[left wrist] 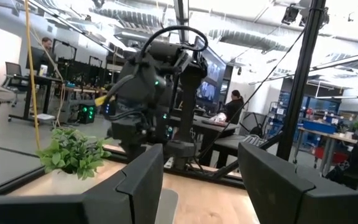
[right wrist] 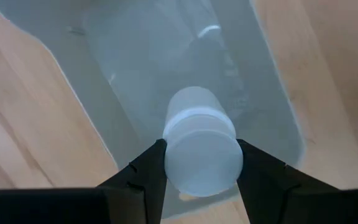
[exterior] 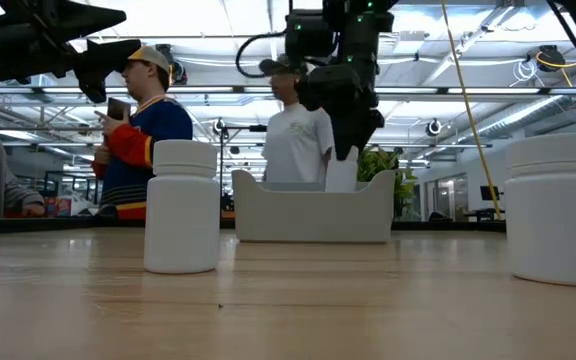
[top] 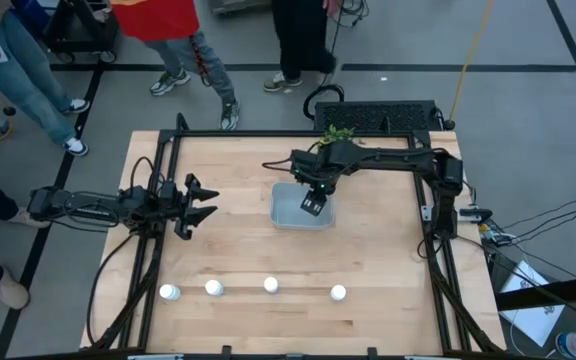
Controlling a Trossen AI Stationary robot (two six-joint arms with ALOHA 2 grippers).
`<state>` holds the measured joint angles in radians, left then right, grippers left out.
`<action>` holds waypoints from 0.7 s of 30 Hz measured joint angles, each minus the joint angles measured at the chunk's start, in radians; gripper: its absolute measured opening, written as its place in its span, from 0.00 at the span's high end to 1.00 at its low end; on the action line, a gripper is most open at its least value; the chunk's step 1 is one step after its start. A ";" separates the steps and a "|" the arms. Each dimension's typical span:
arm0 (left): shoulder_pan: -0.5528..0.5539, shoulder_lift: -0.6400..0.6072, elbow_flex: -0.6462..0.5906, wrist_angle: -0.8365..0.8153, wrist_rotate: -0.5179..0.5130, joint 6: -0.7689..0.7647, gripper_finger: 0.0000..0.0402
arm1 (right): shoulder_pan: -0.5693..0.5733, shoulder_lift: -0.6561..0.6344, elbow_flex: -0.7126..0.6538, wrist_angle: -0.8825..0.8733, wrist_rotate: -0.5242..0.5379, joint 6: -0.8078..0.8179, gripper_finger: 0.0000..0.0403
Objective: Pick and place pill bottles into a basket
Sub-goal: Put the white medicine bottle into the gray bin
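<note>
My right gripper (top: 314,204) hangs over the pale grey-blue basket (top: 286,213) at the table's middle and is shut on a white pill bottle (right wrist: 199,140). In the low view the bottle (exterior: 341,170) hangs inside the basket (exterior: 313,212). Several more white pill bottles stand upright in a row near the table's front edge (top: 169,292) (top: 214,288) (top: 271,284) (top: 338,292). My left gripper (top: 206,203) is open and empty, held above the table's left part. My right gripper pinches the pill bottle's body (right wrist: 201,163) between its two fingers (right wrist: 149,168), one on either side. The fingers come from above, pointing down into the basket. The bottle hangs with its base pointing down toward the basket's floor.
A small green potted plant (top: 334,133) stands at the table's far edge behind the basket. People stand beyond the far edge and at the left. Bare wood lies between the basket and the bottle row.
</note>
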<state>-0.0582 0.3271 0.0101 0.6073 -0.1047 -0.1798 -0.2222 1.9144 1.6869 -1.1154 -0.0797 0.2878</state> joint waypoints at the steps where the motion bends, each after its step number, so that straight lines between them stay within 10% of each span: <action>1: 0.000 0.000 0.000 -0.001 0.000 -0.003 0.47 | 0.000 0.007 0.000 0.005 0.000 -0.003 0.63; 21: 0.000 0.000 0.000 -0.006 0.000 -0.003 0.47 | -0.019 0.068 -0.015 0.015 0.001 -0.035 0.62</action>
<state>-0.0582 0.3271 0.0101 0.6018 -0.1043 -0.1826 -0.2413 1.9827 1.6722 -1.1001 -0.0788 0.2527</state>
